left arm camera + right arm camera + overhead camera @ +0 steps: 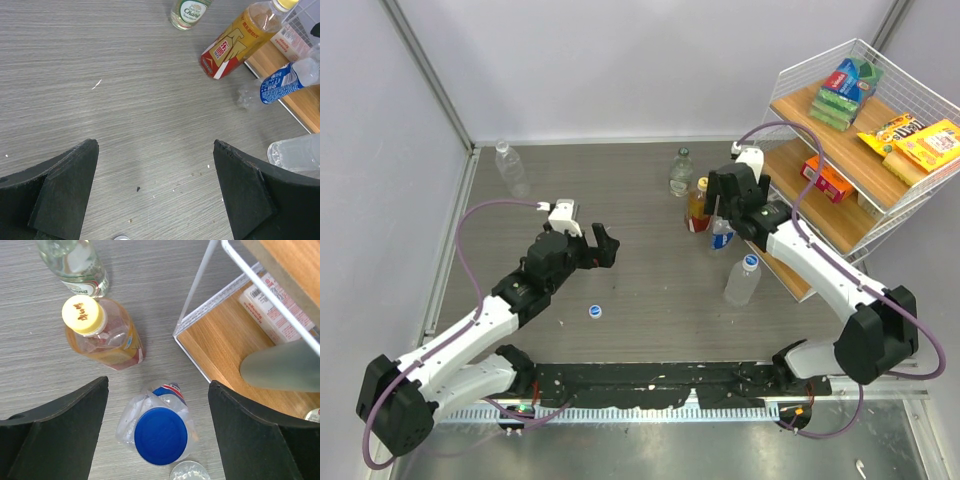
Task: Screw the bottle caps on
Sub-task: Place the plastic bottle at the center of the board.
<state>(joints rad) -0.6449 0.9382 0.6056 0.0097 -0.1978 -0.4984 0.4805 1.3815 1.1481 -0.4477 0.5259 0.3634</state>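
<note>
My right gripper (157, 385) is open above a crumpled bottle with a blue label (172, 391). Its dark blue cap (161, 435) sits on the neck, and the fingers stand well clear on both sides. Just behind it is the amber bottle (112, 342) with a yellow cap (82, 315), then a clear bottle (75, 262). My left gripper (155, 145) hangs open and holds nothing over bare table at mid left (605, 247). A loose white cap with a blue middle (594, 311) lies near it. Another clear bottle (743, 280) carries a blue cap.
A wire rack with wooden shelves (840, 215) holding boxed snacks stands close to the right of the bottles. A lone clear bottle (510, 165) stands at the far left. A clear round rim (189, 471) shows at the right wrist view's lower edge.
</note>
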